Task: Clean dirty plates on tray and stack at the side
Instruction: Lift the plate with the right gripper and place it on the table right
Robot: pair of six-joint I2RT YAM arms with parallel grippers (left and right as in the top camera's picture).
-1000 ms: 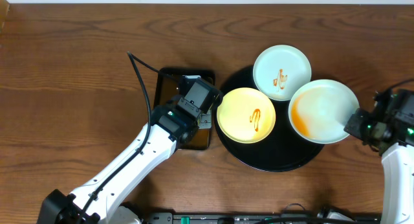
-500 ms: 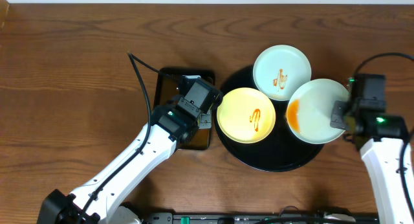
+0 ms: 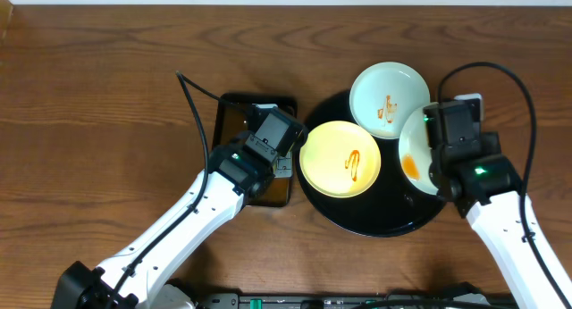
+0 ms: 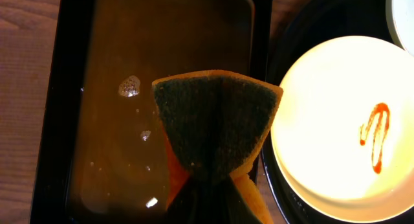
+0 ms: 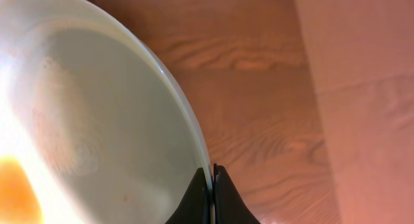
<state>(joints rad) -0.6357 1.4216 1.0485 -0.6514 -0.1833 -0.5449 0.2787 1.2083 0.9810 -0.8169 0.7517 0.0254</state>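
- The right gripper (image 5: 211, 177) has its fingers pinched nearly together on the thin rim of the smeared plate (image 3: 413, 159). Only a sliver of rim sits between the tips.
- That plate is at the right edge of the black tray (image 3: 375, 218), half hidden under the arm, with an orange sauce patch (image 5: 16, 188) inside it.
- It looks rigid, light and glossy. An edge pinch like this could let it pivot or slip, so a deeper bite on the rim would be safer.
- The left gripper (image 4: 206, 197) is clamped on a sponge (image 4: 217, 120), green scouring face up, over the rectangular pan (image 4: 123, 88) of brownish water. The sponge looks soft and probably soaked, so it will squash and drip.
- The yellow plate (image 3: 340, 157) carries a sauce squiggle and lies flat on the tray. The mint plate (image 3: 389, 95) lies behind it.
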